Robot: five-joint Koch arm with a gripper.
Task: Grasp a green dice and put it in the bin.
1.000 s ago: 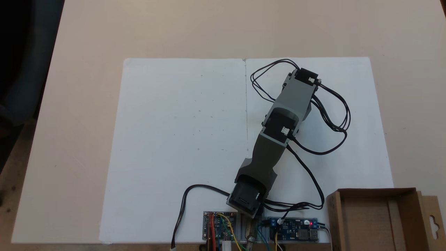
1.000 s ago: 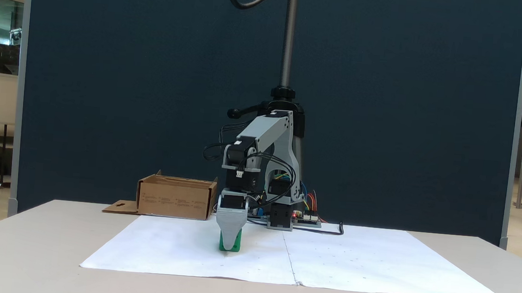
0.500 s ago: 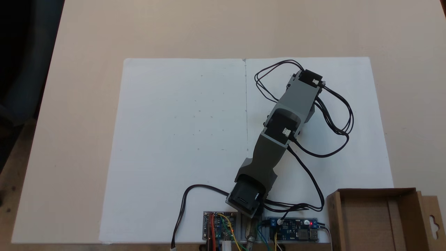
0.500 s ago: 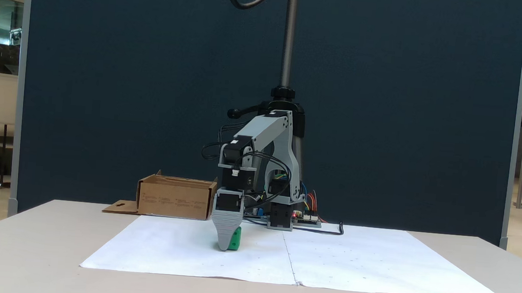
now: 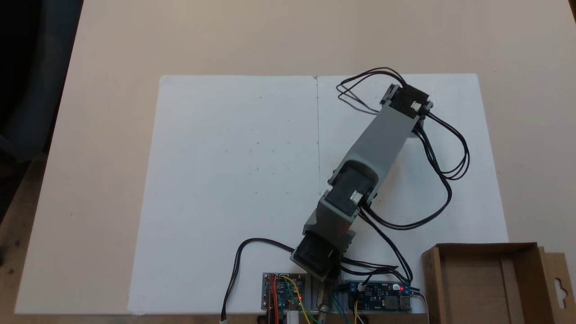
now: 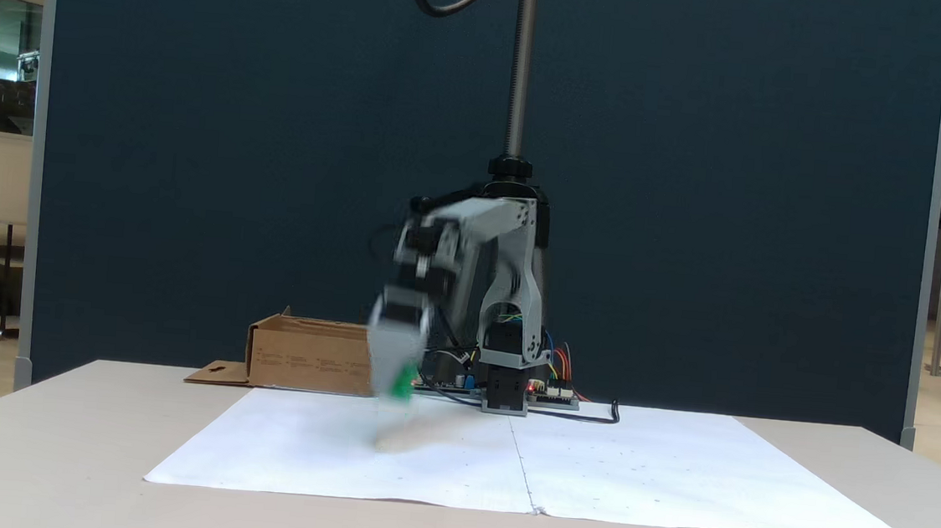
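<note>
The green dice [image 6: 404, 381] hangs above the white paper, pinched at the tip of my gripper [image 6: 391, 392], which is smeared by motion. The gripper is shut on the dice and sits in front of the bin's near corner, as this fixed view shows it. The bin [image 6: 310, 360] is a low brown cardboard box left of the arm's base. From above, the bin [image 5: 477, 288] lies at the lower right with its keyhole flap [image 5: 559, 285] on the right. There the grey arm [image 5: 380, 139] reaches up and right, and hides the gripper and dice beneath it.
Two white paper sheets [image 5: 234, 180] cover the middle of the beige table [image 5: 90, 135]. Circuit boards [image 5: 283, 291] and loose black cables [image 5: 445, 171] sit around the arm's base. A metal post [image 6: 521, 67] and a dark blue partition [image 6: 194, 150] stand behind.
The gripper has lifted the green dice off the paper and moved left toward the bin in the front view. From above, the arm has stretched out further to the upper right.
</note>
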